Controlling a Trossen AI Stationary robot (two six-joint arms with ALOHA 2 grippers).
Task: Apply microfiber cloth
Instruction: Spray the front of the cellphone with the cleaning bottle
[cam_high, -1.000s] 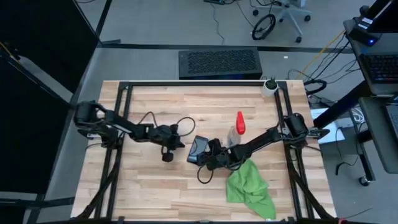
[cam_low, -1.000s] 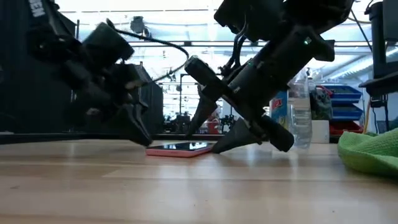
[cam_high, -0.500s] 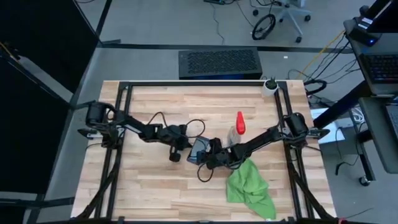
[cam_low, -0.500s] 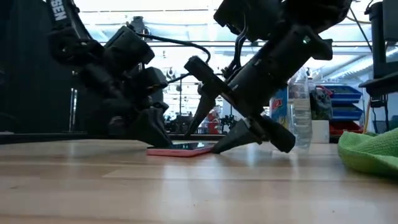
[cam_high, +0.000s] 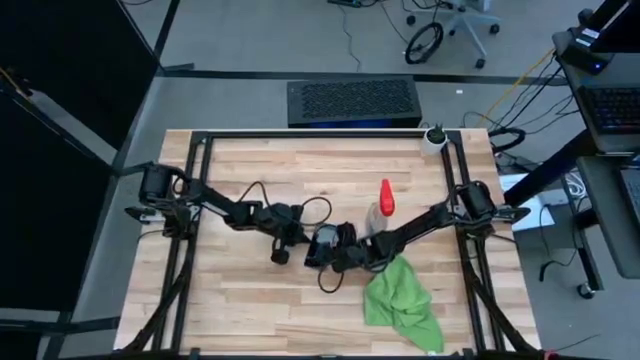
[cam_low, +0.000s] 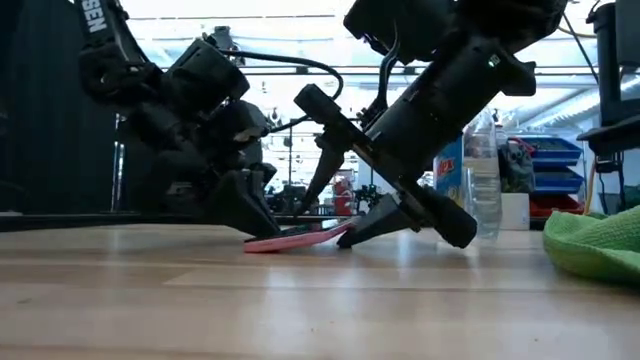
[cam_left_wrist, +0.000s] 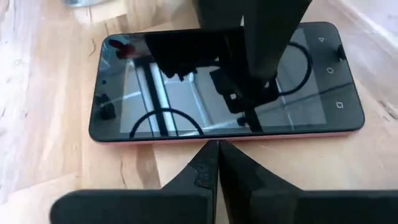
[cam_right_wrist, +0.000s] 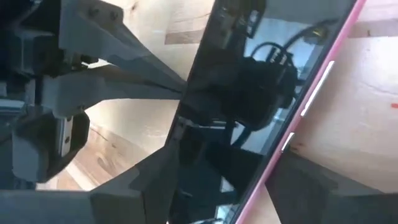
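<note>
Near the tabletop's middle, our right gripper (cam_low: 345, 232) has its fingers spread across the phone (cam_left_wrist: 224, 84), tilting it; our left gripper (cam_left_wrist: 212, 165), fingers pressed together, touches its edge. The microfiber cloth (cam_high: 402, 303) lies untouched toward the front edge. The tilted phone could slip out.

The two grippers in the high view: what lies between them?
The phone lies between the left gripper and the right gripper; the low view shows it tilted.

Bright even overhead light, barely any shadows on the table (cam_high: 250, 300), ceiling strips glare in the low view bg, phone screen (cam_left_wrist: 217, 87) all reflections, near tabletop blurry.
</note>
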